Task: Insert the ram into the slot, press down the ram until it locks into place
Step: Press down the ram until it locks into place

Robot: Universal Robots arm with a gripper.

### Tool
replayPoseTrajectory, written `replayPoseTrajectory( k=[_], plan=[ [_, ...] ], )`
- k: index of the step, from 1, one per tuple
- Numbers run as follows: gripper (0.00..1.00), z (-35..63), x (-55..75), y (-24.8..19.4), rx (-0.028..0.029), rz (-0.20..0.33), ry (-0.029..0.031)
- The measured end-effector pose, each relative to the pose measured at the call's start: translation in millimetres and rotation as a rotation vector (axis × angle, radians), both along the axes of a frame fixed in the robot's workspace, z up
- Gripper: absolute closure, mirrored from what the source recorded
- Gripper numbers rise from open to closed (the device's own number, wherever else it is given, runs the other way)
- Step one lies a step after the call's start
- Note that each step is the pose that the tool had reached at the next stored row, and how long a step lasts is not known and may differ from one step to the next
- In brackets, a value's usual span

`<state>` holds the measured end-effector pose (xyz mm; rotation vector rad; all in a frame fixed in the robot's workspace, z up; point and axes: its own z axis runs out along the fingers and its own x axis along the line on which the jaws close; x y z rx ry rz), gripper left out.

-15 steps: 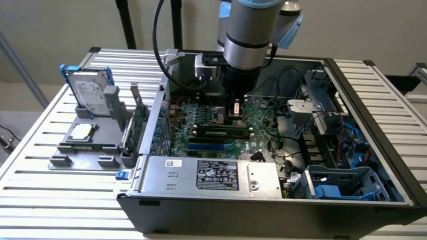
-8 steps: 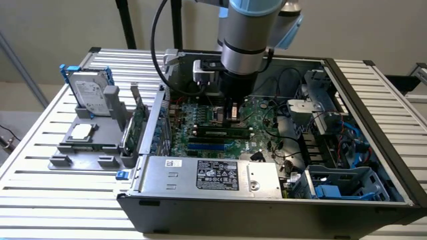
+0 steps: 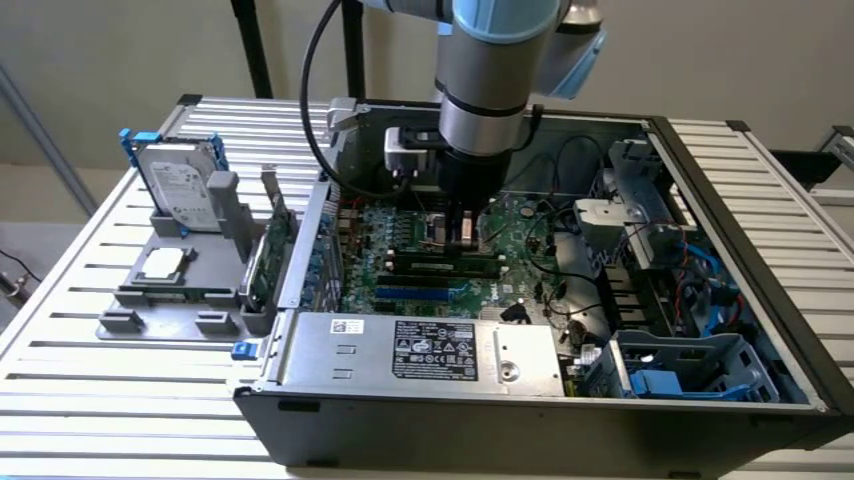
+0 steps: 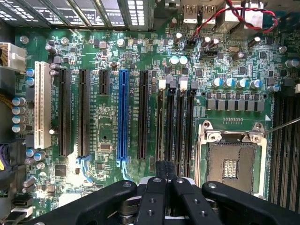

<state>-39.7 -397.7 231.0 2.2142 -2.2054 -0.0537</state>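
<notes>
The ram [image 3: 434,264], a thin green stick, stands on edge among the black memory slots of the motherboard [image 3: 523,222] inside the open computer case. My gripper [image 3: 462,248] points straight down right over the ram's middle; I cannot tell whether it touches the top edge. In the wrist view the gripper [image 4: 165,169] is shut, its black tips together with nothing showing between them. The parallel black memory slots [image 4: 162,124] run beside the bare processor socket [image 4: 232,159]. Seen from straight above there, the ram is hard to tell from its slot.
A bright blue slot [image 4: 123,115] and longer black card slots lie beside the memory slots. The metal power supply box [image 3: 427,350] stands at the case front, with a drive cage [image 3: 687,365] and cables on the exterior view's right. A hard drive [image 3: 180,185] rests outside the case.
</notes>
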Motion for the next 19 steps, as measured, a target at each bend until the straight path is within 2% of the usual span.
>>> replayPoseTrajectory(
  k=[3,6,7,8,14,19],
  plan=[
    [0.89,-4.8,-0.6,0.1,-0.0024,0.0,-0.003],
    [0.89,-6.9,-1.0,0.2,-0.0021,0.0,-0.0049],
    [0.89,-4.7,-1.0,0.0,-0.0023,0.0,-0.0049],
    [0.89,-1.0,-0.9,0.4,0.0006,0.0,-0.0061],
    [0.89,26.3,-0.5,-1.4,-0.0012,0.0,-0.005],
    [0.89,27.9,-0.2,-1.6,0.0,0.0,-0.0041]
  ],
)
